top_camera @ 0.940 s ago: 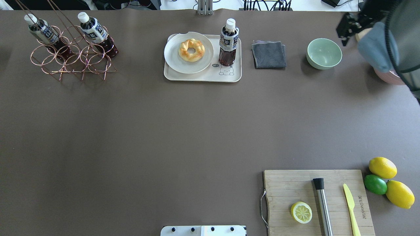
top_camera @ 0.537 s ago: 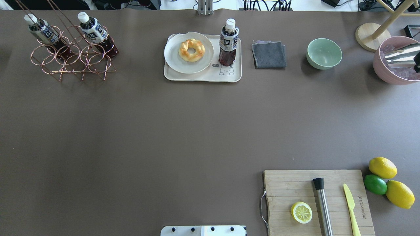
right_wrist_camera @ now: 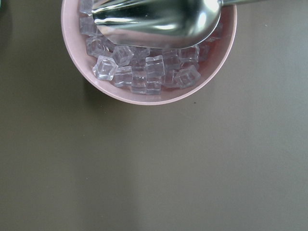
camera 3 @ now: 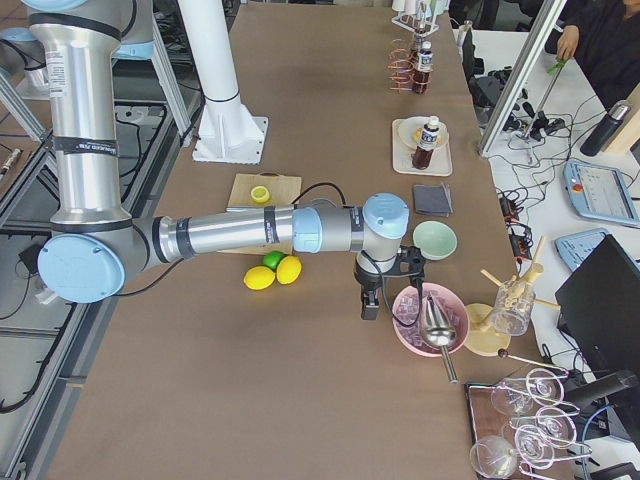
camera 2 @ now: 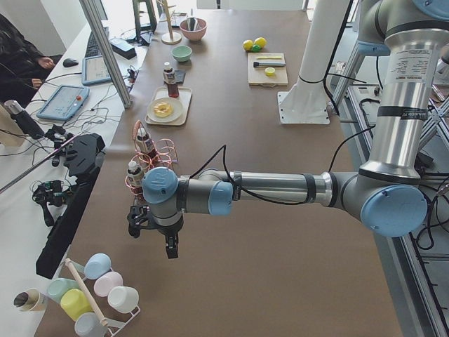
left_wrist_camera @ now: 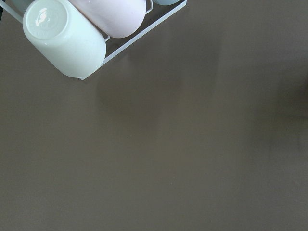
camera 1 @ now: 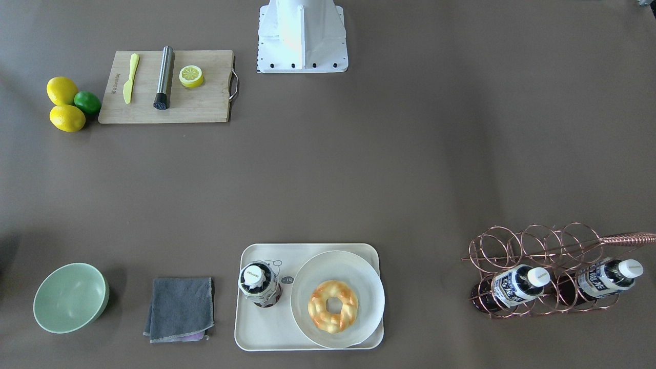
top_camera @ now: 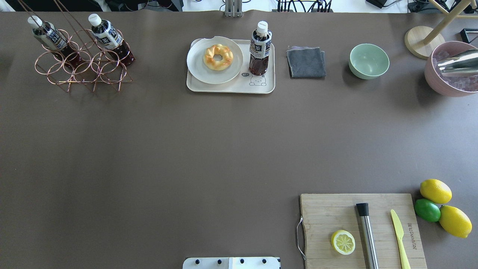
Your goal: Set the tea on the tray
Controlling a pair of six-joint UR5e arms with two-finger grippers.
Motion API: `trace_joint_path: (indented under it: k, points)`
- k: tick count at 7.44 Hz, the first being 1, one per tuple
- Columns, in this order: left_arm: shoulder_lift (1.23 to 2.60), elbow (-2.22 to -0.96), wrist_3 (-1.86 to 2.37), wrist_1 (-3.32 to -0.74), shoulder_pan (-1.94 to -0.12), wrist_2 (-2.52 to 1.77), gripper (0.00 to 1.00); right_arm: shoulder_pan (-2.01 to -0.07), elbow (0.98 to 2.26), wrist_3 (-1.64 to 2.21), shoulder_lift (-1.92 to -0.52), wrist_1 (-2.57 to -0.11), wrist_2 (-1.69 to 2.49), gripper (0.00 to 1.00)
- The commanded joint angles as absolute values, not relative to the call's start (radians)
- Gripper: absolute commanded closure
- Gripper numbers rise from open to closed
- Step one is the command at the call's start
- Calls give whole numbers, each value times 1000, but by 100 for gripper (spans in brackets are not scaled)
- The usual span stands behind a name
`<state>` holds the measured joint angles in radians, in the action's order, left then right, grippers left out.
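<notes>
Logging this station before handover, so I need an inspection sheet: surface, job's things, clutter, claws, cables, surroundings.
Surface: brown table, no spills seen.
Job's things: tea upright on the tray beside the plate; two like bottles in the wire rack.
Clutter: grey cloth, green bowl, ice bowl, cutting board, lemons.
Claws: left claw near the cups, right claw by the ice bowl; both open.
Cables: black cable along the left arm.
Surroundings: side desks with tablets.

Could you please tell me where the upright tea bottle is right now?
In the overhead view the tea stands upright at the right end of the tray, beside the plate with the pastry; the grey cloth lies just past that end.
</notes>
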<state>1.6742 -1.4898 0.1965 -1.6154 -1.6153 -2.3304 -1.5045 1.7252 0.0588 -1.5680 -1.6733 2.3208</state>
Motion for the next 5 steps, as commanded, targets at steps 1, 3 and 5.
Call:
trace_joint_path:
  k: [1, 3, 5]
  points:
    - [1672, -1486, 196, -1615, -1615, -2339, 3, -1572, 1718, 5, -1607, -1664, 2352, 0]
    - [1658, -1489, 196, -1615, -1615, -2341, 3, -1597, 1720, -9, -1606, -1667, 2359, 0]
    - [1654, -1491, 196, -1617, -1612, -2342, 3, -1597, 1720, -8, -1606, -1667, 2359, 0]
